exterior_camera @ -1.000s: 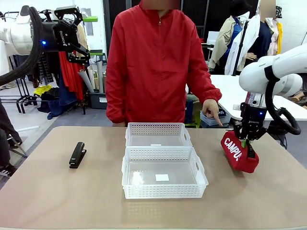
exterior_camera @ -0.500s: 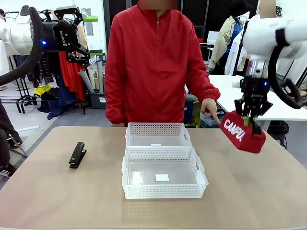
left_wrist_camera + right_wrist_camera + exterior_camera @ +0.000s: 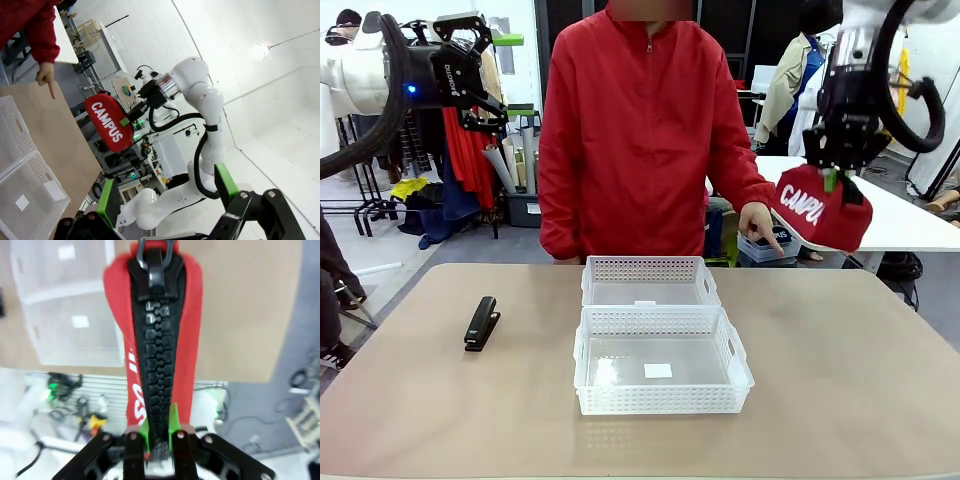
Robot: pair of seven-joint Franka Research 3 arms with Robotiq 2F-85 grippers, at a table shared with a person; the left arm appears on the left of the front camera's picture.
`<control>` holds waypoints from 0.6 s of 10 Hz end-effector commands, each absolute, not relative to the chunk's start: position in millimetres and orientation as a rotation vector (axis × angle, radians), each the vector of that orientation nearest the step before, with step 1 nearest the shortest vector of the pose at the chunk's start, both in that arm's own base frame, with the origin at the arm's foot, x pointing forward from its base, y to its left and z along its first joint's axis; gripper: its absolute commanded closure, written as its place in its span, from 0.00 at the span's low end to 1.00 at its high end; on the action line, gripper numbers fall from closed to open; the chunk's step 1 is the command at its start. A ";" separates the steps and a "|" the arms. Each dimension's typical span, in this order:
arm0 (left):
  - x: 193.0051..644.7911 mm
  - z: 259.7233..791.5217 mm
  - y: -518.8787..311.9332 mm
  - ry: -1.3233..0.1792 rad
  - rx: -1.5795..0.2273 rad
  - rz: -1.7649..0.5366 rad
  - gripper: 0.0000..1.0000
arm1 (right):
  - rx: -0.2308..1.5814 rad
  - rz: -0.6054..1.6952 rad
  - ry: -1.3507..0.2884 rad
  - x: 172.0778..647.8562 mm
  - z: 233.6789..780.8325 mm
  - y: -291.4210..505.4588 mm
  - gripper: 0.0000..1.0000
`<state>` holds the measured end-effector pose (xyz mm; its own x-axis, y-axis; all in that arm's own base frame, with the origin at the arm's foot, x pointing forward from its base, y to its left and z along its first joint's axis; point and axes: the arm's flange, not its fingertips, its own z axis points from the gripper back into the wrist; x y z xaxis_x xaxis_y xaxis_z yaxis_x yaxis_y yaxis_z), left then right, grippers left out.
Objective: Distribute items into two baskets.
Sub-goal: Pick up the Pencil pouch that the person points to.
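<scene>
My right gripper (image 3: 833, 180) is shut on the zipper edge of the red pouch (image 3: 820, 213), which hangs tilted high above the table's right side. The right wrist view looks down the black zipper of the pouch (image 3: 160, 340) pinched between my green pads (image 3: 172, 425). A black stapler (image 3: 481, 322) lies on the table at left. Two white lattice baskets sit mid-table, the far one (image 3: 648, 264) touching the near one (image 3: 660, 400). My left gripper (image 3: 485, 65) is raised at upper left, open and holding nothing; its wrist view shows the pouch (image 3: 110, 129) across the table.
A person in a red jacket stands at the far side, with one hand (image 3: 760, 224) pointing a finger down at the table's far right edge. Bare tabletop (image 3: 850, 380) lies right of the baskets and around the stapler.
My right arm has lifted the pouch off the table's right side and carried it well up. The left arm, stapler and baskets have not moved.
</scene>
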<state>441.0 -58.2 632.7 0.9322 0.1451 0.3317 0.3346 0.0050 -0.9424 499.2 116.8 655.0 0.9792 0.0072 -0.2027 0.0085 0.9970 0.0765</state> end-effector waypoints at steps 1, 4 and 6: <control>438.8 633.1 -57.7 -0.385 -1.574 -0.153 0.00 | 0.054 -0.024 0.193 510.0 695.7 132.3 1.00; 438.8 633.1 -57.7 -0.385 -1.574 -0.153 0.00 | 0.014 -0.072 0.068 500.5 749.0 136.6 1.00; 438.8 633.1 -57.7 -0.385 -1.574 -0.153 0.00 | 0.003 -0.078 -0.018 495.6 776.1 141.0 1.00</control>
<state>441.0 -58.3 632.7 0.9322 0.1451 0.3317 0.3346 0.0050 -0.9424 487.1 129.9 760.9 0.9989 -0.0433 -0.0164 0.0438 0.9984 0.0366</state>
